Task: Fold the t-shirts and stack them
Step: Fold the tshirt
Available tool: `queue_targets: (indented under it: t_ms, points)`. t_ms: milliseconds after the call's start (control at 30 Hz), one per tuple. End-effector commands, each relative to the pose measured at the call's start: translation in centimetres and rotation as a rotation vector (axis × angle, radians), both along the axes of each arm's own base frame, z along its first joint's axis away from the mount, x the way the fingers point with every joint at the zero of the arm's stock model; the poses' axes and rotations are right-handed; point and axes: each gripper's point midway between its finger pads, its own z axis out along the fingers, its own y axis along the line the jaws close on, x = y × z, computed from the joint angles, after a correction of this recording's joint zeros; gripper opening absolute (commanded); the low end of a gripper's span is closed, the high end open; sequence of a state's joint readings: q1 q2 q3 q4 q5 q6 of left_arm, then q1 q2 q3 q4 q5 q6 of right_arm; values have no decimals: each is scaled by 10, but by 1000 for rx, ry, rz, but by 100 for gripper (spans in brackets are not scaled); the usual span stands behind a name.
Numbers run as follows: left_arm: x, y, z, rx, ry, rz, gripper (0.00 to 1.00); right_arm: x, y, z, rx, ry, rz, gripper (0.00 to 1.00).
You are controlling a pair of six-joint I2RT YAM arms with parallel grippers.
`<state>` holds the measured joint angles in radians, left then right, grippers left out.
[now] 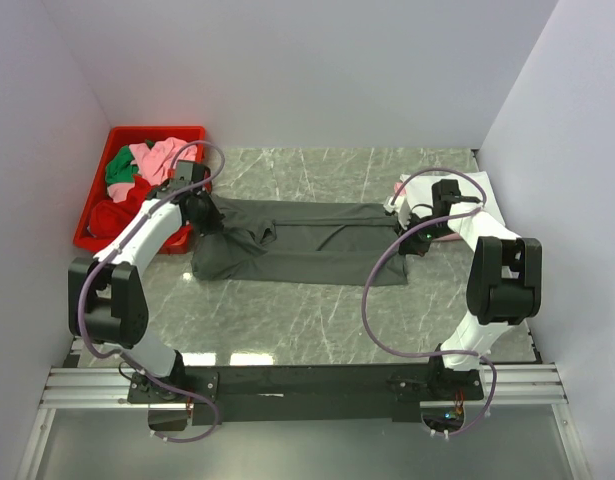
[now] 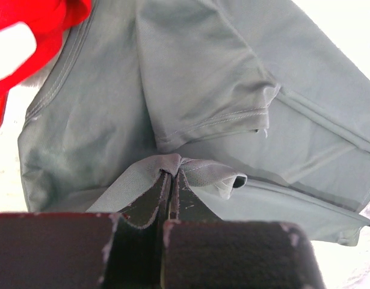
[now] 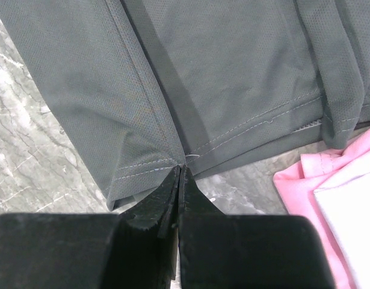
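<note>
A large dark grey t-shirt (image 1: 307,242) lies spread lengthwise across the middle of the marble table. My left gripper (image 1: 209,214) is shut on a bunched fold of it at its left end; in the left wrist view the cloth (image 2: 191,108) is pinched between the closed tips (image 2: 171,173). My right gripper (image 1: 407,238) is shut on the shirt's hem at its right end; in the right wrist view the stitched hem (image 3: 221,90) meets the closed tips (image 3: 180,168). Pink, green and red shirts (image 1: 147,170) lie in the bin.
A red plastic bin (image 1: 92,215) stands at the back left, close to the left arm; its red edge shows in the left wrist view (image 2: 34,36). A pink and white folded pile (image 1: 457,200) lies at the right, also in the right wrist view (image 3: 341,198).
</note>
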<state>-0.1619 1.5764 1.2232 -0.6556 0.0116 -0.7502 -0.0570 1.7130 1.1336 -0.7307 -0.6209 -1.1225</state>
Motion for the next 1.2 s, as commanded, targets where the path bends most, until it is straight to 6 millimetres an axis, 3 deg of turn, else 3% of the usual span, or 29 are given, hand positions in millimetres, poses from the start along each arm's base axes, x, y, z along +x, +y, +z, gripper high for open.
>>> queue_targets:
  t_ms: [0,133,233,267,300,433,567,767,900,1167]
  points:
    - [18,1,20,21,-70,-34,0,12,-1,9,8,-17,-14,0]
    - [21,1,19,29,-72,-48,0,14,0,8,11,-17,-15,0]
    - [25,-1,18,28,-74,-64,0,16,2,8,10,-18,-18,6]
    - [28,-1,19,29,-77,-68,0,16,2,9,10,-18,-29,11]
    - [30,-3,19,25,-77,-79,0,20,2,11,11,-29,-36,25]
    - [40,-11,13,20,-71,-156,0,28,4,27,31,-73,-83,43]
    - [51,-18,12,16,-78,-228,0,31,8,51,64,-134,-112,45]
    - [62,-28,2,20,-84,-350,0,21,18,66,125,-152,-105,46]
    - [64,-38,-2,2,-97,-441,0,16,21,62,144,-140,-101,47]
    - [80,-36,-14,46,-98,-472,0,9,22,53,147,-117,-100,47]
